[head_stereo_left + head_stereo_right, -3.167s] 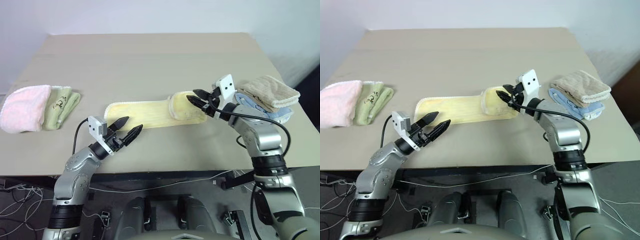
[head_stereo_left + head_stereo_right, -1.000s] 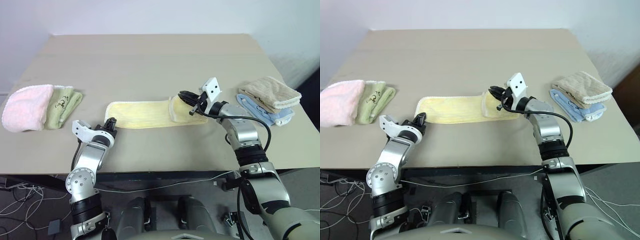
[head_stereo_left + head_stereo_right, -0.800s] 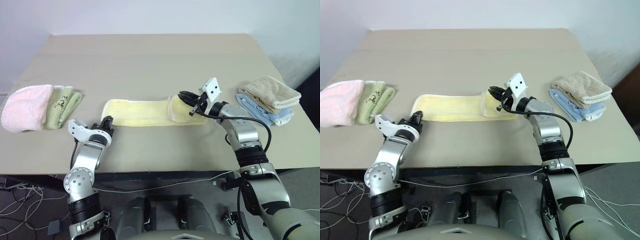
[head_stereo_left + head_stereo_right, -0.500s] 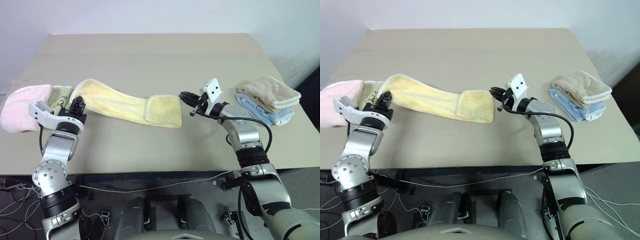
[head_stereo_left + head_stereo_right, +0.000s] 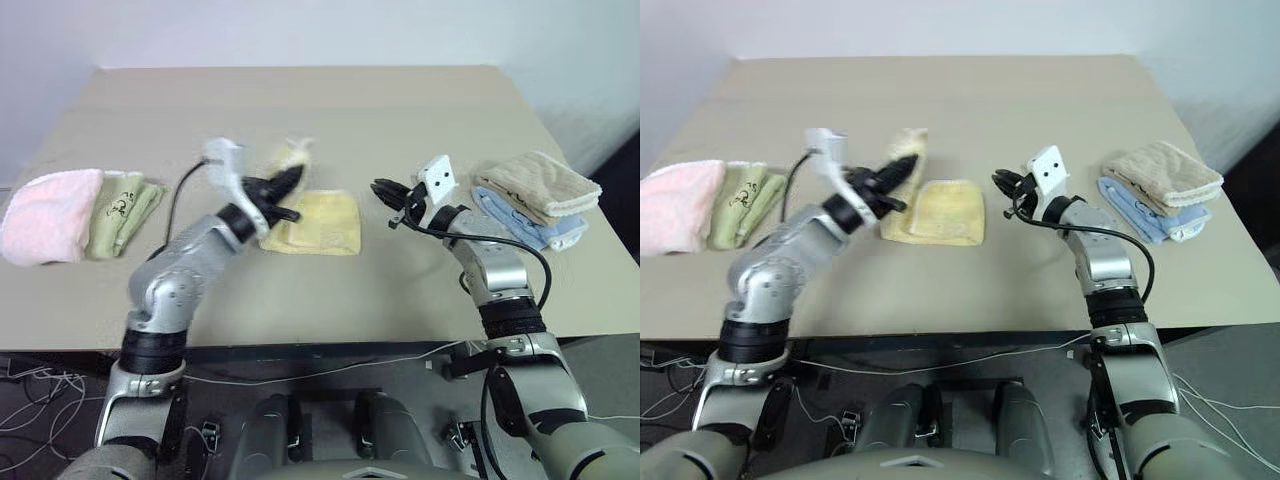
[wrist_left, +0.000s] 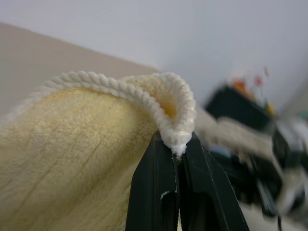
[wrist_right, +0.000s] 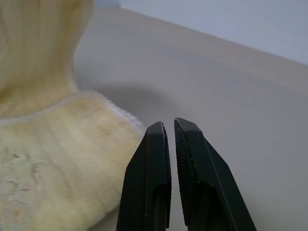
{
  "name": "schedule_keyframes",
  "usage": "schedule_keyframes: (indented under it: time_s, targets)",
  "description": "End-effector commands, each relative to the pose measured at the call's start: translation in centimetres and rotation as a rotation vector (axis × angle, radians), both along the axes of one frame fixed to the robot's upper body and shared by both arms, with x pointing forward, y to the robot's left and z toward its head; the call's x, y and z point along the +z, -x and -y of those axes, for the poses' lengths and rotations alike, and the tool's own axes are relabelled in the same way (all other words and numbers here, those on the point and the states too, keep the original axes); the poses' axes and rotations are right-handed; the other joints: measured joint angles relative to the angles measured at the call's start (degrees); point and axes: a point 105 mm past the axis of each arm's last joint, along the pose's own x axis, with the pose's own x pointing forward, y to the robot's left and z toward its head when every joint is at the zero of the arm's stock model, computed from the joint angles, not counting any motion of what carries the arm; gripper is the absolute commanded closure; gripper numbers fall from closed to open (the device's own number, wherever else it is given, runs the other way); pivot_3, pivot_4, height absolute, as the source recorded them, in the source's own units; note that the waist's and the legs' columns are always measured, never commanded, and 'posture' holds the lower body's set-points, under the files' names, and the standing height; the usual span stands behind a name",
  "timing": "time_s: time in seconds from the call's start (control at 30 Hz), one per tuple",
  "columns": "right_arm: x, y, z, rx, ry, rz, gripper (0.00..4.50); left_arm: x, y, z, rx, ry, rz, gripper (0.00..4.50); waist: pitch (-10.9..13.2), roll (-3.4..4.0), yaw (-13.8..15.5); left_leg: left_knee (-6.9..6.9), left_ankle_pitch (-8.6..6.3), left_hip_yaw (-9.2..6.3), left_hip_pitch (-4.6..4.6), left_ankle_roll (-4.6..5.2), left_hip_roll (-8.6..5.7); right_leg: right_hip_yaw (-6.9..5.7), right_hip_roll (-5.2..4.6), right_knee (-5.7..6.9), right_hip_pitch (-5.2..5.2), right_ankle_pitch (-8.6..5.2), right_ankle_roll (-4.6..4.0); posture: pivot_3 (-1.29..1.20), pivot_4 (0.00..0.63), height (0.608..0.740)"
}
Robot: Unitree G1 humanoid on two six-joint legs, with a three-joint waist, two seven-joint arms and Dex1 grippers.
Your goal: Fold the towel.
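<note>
The pale yellow towel (image 5: 328, 222) lies bunched near the table's middle, its right part folded flat. My left gripper (image 5: 290, 185) hangs just above its left side, shut on the whitish hem of the towel's other end, which stands up in a loose hump. The left wrist view shows the two fingers (image 6: 154, 192) pinched on the hem (image 6: 175, 130). My right gripper (image 5: 386, 196) hovers a little right of the towel, shut and holding nothing. From the right wrist view the towel (image 7: 53, 154) lies just past the fingertips (image 7: 156, 139), apart from them.
A pink towel (image 5: 50, 215) and a green one (image 5: 125, 212) lie folded at the table's left edge. A beige folded towel (image 5: 540, 180) sits on a blue one (image 5: 562, 232) at the right edge. Bare table (image 5: 300, 110) stretches behind the yellow towel.
My left gripper first dragged the towel's end far left, then swung it right and up over the folded part. The towel slid clear of the right gripper, which drifted slightly right.
</note>
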Motion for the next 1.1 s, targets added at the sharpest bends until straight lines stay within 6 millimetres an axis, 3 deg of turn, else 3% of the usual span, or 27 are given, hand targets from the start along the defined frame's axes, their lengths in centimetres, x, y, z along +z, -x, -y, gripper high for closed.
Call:
schedule_keyframes:
  time_s: [0.03, 0.23, 0.57, 0.83, 1.0, 1.1]
  targets:
    - [1.8, 0.4, 1.1, -0.038, -0.021, 0.066, 4.17, -0.1, 0.4, 3.0, -0.096, -0.102, 0.062, 4.47, 0.01, 0.00, 0.00, 0.00, 0.00, 0.00, 0.00, 0.00, 0.01, 0.00, 0.00, 0.00, -0.01, 0.00, 0.00, 0.00, 0.150, 0.740]
    - [1.6, 1.0, 2.0, -0.077, -0.021, 0.063, 4.17, -2.0, 0.6, 6.4, -0.189, -0.195, 0.087, 4.47, 0.04, 0.01, 0.05, 0.00, 0.01, 0.00, -0.01, 0.03, 0.03, 0.01, 0.01, -0.01, -0.02, 0.00, 0.01, 0.00, 0.150, 0.740]
    - [1.7, 1.4, 2.6, -0.101, -0.015, 0.062, 4.17, -3.6, 0.5, 7.4, -0.235, -0.188, 0.035, 4.47, 0.05, 0.01, 0.13, 0.02, 0.01, -0.02, -0.01, 0.06, 0.04, 0.01, -0.03, 0.00, -0.03, 0.00, 0.01, 0.00, 0.150, 0.740]
    - [1.9, 1.0, 2.3, -0.092, -0.011, 0.065, 4.17, -2.0, 1.0, 6.9, -0.270, -0.033, 0.011, 1.97, 0.05, 0.00, 0.09, 0.03, 0.01, -0.03, -0.02, 0.08, 0.04, 0.01, -0.05, 0.01, -0.03, 0.00, 0.01, 0.00, 0.150, 0.740]
    - [2.3, 1.0, 2.1, -0.083, -0.011, 0.073, 4.17, -1.3, 0.9, 5.1, -0.223, 0.005, 0.021, 0.29, 0.05, 0.00, 0.10, 0.04, 0.01, -0.03, -0.02, 0.08, 0.03, 0.01, -0.04, 0.02, -0.03, 0.00, 0.01, 0.00, 0.150, 0.740]
    - [2.6, 1.1, 2.0, -0.074, -0.017, 0.076, 4.34, -1.2, -0.1, 3.0, -0.129, -0.004, 0.035, 0.25, 0.05, 0.00, 0.09, 0.04, 0.01, -0.03, -0.02, 0.08, 0.04, 0.01, -0.03, 0.03, -0.03, 0.00, 0.01, 0.00, 0.150, 0.740]
